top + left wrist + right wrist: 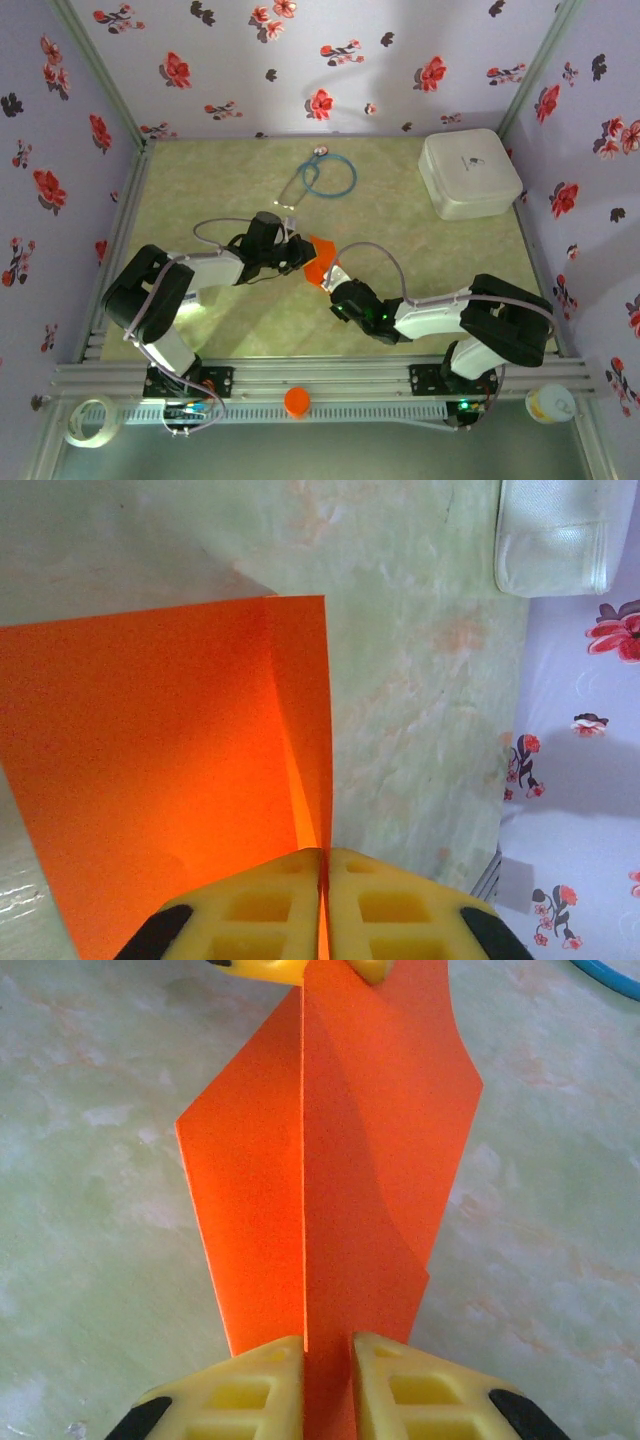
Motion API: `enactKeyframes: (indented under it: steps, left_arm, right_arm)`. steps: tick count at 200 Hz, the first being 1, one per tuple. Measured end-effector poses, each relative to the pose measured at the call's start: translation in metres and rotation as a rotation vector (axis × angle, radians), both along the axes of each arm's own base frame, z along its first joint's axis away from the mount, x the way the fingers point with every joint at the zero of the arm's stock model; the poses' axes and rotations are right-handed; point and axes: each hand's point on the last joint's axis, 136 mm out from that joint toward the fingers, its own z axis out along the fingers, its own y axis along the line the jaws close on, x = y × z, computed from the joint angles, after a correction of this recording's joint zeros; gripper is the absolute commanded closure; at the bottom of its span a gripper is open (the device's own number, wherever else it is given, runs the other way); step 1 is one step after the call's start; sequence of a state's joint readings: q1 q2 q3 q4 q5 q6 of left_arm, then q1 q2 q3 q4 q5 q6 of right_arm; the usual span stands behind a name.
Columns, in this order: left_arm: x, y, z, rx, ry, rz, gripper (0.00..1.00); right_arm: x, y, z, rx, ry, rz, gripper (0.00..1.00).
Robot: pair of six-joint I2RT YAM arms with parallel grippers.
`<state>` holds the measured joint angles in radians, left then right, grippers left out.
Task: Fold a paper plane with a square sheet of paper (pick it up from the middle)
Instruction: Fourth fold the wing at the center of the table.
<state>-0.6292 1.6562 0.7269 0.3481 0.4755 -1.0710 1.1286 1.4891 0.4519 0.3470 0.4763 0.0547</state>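
The left tool (322, 868) was clenched on one end and the right tool (328, 1358) was slightly open around the other end of the folded orange paper sheet (320, 262), held upright between them, well apart from the white rounded box (470, 172).

— What does the table (200, 190) look like?

— It has a pale green top with a cloudy, marbled pattern, and a metal rail runs along its near edge.

— What lies on it?

— A white rounded box (470, 173) sits in the far right corner. Toward the middle of the far side lies a blue ring (331, 176). A clear, tube-like thing (292, 190) rests at the ring's left rim; whether they touch cannot be told. A small red bit (320, 151) sits at the ring's far edge.
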Motion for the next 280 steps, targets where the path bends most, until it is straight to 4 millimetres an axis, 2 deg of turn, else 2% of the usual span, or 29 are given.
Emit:
enactKeyframes:
  steps: [103,125,212,280]
  left_arm:
    - [0.0004,0.0003,0.0000,0.000,0.000,0.001,0.92]
    - [0.0004,0.0003,0.0000,0.000,0.000,0.001,0.92]
    - [0.0004,0.0003,0.0000,0.000,0.000,0.001,0.92]
    - [0.0004,0.0003,0.0000,0.000,0.000,0.001,0.92]
  right_arm:
    - [0.0030,-0.0031,0.0015,-0.001,-0.013,-0.025,0.78]
    - [0.0030,-0.0031,0.0015,0.000,-0.013,-0.025,0.75]
    - [0.0034,-0.0035,0.0017,0.009,-0.009,-0.038,0.73]
    - [0.0042,-0.0044,0.0021,0.008,-0.013,-0.044,0.75]
